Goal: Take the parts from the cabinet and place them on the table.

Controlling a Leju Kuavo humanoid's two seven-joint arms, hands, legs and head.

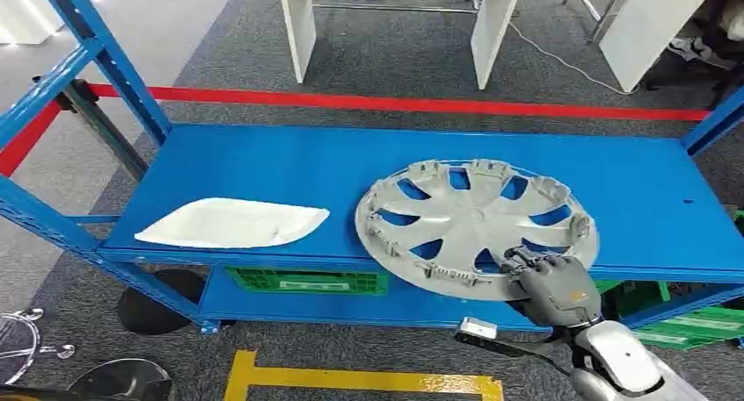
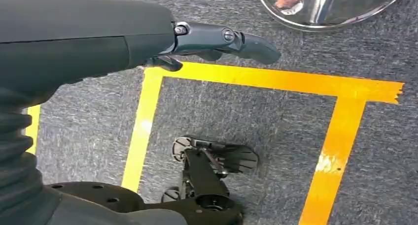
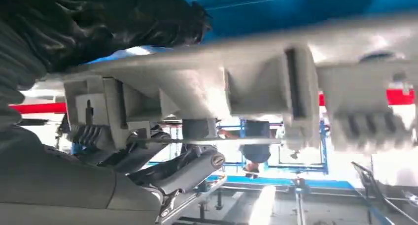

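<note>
Dark fingers (image 1: 519, 262) curled over the near rim of the grey hubcap (image 1: 476, 226), thumb below the edge, the rim pinched between them. In the right wrist view, fingers (image 3: 190, 166) tucked under the rim's inner face among the moulded clips and a thin wire ring, thumb pressed against the opposite side. Right hand (image 1: 551, 282) grey-backed, reaching in from the lower right, silver forearm behind it.

Hubcap round, matt silver-grey plastic, lying inner face up on the blue shelf (image 1: 263, 160) of the cabinet. Curved spokes radiating from a plain centre, blue of the shelf showing through the openings between them. Squared retaining tabs standing up all around the rim, ribbed at their ends in the right wrist view (image 3: 291, 87). Near edge overhanging the shelf's front lip, where the hand grips it; whether that edge is raised off the shelf, hard to tell.

Well to the left on the same shelf, a flat white leaf-shaped part (image 1: 232, 223), apart from the hubcap. Green crate (image 1: 307, 281) on the level below. Red tape line (image 1: 395, 103) across the grey carpet behind the cabinet, yellow tape (image 1: 351, 379) on the floor in front.

Left hand (image 2: 217, 40) hanging over carpet and yellow tape, dark fingers extended and lying close together, holding nothing.
</note>
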